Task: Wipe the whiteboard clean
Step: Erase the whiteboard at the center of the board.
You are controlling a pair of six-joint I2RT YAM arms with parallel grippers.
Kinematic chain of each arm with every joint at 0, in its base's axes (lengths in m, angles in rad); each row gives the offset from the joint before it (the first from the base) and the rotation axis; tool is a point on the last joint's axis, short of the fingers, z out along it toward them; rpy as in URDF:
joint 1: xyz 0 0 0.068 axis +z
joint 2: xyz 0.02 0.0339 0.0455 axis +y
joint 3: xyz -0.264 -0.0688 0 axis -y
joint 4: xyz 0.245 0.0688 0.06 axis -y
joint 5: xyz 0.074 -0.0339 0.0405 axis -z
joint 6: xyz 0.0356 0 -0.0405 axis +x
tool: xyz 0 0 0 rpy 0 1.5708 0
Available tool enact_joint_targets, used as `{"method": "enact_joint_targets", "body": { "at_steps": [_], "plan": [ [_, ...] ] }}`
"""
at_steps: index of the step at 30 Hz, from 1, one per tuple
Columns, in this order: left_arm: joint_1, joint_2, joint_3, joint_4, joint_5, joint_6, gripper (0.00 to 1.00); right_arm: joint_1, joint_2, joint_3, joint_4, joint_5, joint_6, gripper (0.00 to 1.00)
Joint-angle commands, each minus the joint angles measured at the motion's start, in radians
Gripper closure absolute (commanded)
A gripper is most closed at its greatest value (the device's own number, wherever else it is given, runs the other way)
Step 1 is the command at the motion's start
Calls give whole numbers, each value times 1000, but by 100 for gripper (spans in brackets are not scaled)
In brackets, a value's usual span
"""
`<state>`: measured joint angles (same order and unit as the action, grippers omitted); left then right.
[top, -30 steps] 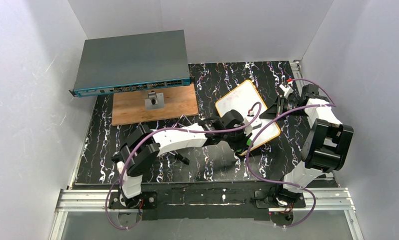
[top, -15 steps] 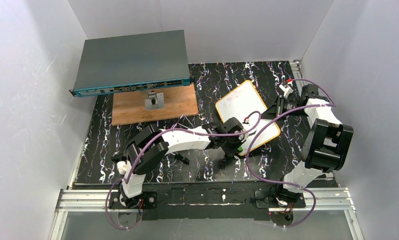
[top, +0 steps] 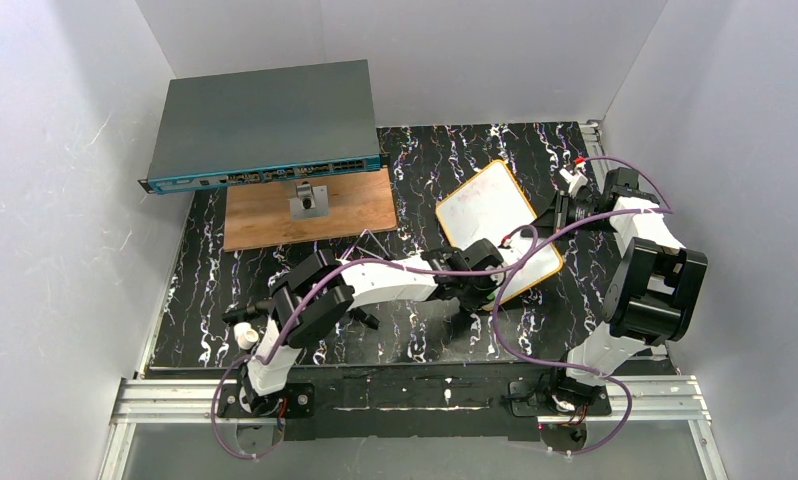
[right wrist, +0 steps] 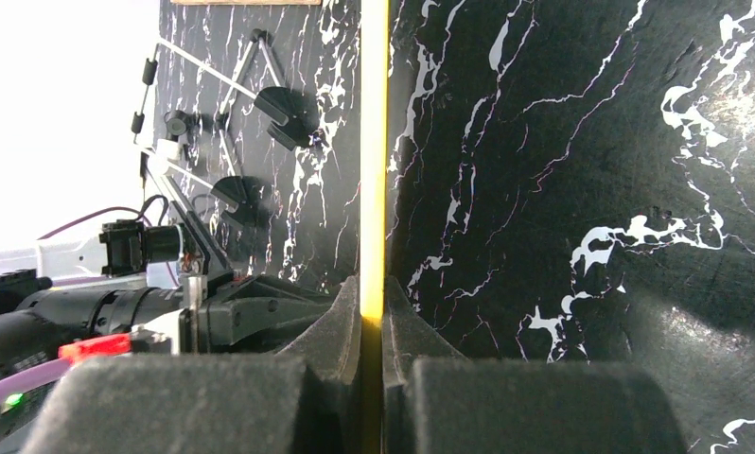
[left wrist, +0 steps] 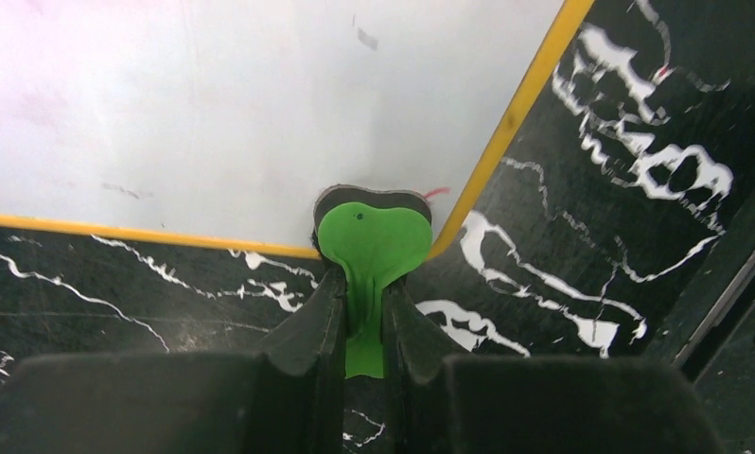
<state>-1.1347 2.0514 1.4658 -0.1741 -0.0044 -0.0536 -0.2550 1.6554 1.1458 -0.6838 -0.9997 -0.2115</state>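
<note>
The whiteboard, white with an orange rim, lies tilted on the black marbled table. My left gripper is at its near corner, shut on a green eraser. The eraser's dark pad rests on the board's corner, where a short red stroke shows beside it. Faint pink smudges remain on the board. My right gripper is shut on the board's right rim, which appears edge-on as a yellow line between its fingers.
A grey network switch stands at the back left. A brown wooden board with a small grey block lies in front of it. Black stand pieces lie left of the whiteboard. White walls close in both sides.
My left arm's elbow has swung to the right, and the eraser has come down onto the board's near corner. The right gripper keeps its hold, and the board has shifted slightly.
</note>
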Motion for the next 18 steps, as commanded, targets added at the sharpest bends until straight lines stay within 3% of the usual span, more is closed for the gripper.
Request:
{"method": "enact_joint_targets", "body": {
  "at_steps": [1, 9, 18],
  "plan": [
    [-4, 1, 104, 15, -30, -8, 100, 3, -32, -3, -23, -127, 40, 99],
    [-5, 18, 167, 3, -21, -6, 100, 3, -34, -3, -22, -126, 40, 99],
    [-5, -17, 29, -31, -14, 33, 100, 3, -35, -3, -21, -129, 40, 99]
  ]
}}
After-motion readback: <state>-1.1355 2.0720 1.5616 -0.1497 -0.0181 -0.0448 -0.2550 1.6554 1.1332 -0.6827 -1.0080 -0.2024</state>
